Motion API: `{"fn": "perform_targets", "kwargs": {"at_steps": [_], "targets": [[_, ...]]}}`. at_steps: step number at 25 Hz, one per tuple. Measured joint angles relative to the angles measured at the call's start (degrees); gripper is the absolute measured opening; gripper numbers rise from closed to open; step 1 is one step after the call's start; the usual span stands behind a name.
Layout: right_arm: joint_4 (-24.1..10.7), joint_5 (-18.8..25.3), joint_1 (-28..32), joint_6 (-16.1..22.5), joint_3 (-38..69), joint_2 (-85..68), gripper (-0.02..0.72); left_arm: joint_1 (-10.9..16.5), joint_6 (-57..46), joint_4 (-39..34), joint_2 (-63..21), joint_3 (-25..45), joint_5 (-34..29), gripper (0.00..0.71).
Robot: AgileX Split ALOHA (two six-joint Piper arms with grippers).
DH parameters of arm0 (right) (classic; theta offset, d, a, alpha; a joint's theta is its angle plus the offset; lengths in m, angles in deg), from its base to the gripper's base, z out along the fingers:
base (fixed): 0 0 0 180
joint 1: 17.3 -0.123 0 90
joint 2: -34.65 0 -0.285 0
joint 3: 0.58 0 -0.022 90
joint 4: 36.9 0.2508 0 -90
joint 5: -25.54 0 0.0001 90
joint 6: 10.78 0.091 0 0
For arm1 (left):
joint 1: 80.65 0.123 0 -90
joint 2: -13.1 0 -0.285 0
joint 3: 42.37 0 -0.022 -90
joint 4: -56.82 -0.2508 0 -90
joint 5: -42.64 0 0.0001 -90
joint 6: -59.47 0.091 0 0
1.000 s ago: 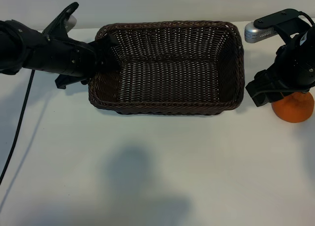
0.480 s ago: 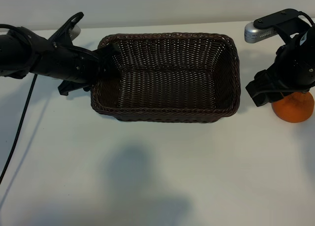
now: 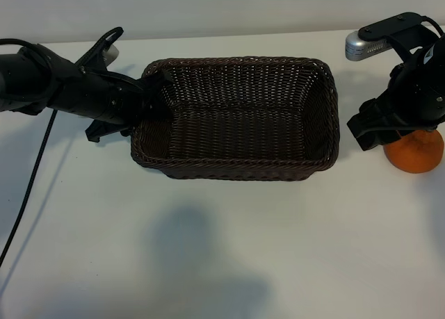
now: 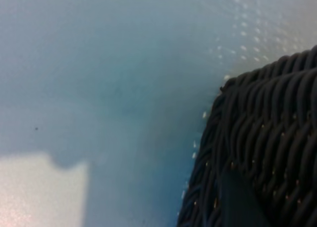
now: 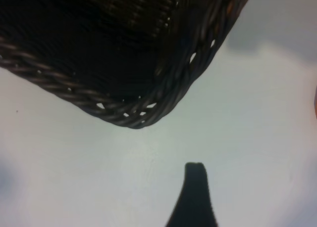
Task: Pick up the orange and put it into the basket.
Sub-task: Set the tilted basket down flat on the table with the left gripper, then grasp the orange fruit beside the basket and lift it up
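White table [image 3: 208, 263], matte, seen steeply from above, with a pale wall band along its far edge and soft shadows on the near half. Item one: the basket [image 3: 236, 167], rectangular, dark brown woven wicker with rounded corners and a braided rim, standing about midway across the table, nothing inside it. Item two: the left hand [image 3: 149, 100], black, at the basket's left short end, fingers partly closed on the rim, one finger inside the wall and one outside; the left wrist view shows the wicker rim [image 4: 257, 138] filling one corner and a dark fingertip [image 4: 237, 200] lying against the weave. A black cable [image 3: 28, 180] trails from the left arm across the table toward the near edge. Item three: the orange [image 3: 416, 152], round and bright, resting on the table at the far right, well apart from the basket's right end. Item four: the right hand [image 3: 400, 135], black, pointing steeply down above the table just left of the orange and covering its upper part, fingers spread wide; whether they touch the fruit cannot be told. In the right wrist view one dark fingertip [image 5: 194, 197] shows over bare table, with the basket's corner [image 5: 143, 111] beyond it.
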Motion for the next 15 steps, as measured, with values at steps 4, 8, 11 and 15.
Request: {"fn": "perform_targets", "kwargs": {"at_steps": [4,8,11,15], "targets": [[0.00,0.00,0.00,0.00,0.00,0.00,0.565,0.00,0.30,0.00,0.00,0.00,-0.30,0.334],[0.00,0.00,0.00,0.00,0.00,0.00,0.564,0.00,0.99,0.06,0.00,0.00,-1.31,0.369],[0.00,0.05,0.00,0.00,0.00,0.00,0.564,0.00,0.99,0.27,-0.67,0.00,-2.11,0.538],[0.00,0.05,0.00,0.00,0.00,0.00,0.564,0.00,0.40,-2.19,-3.23,0.00,-2.29,0.697]]}}
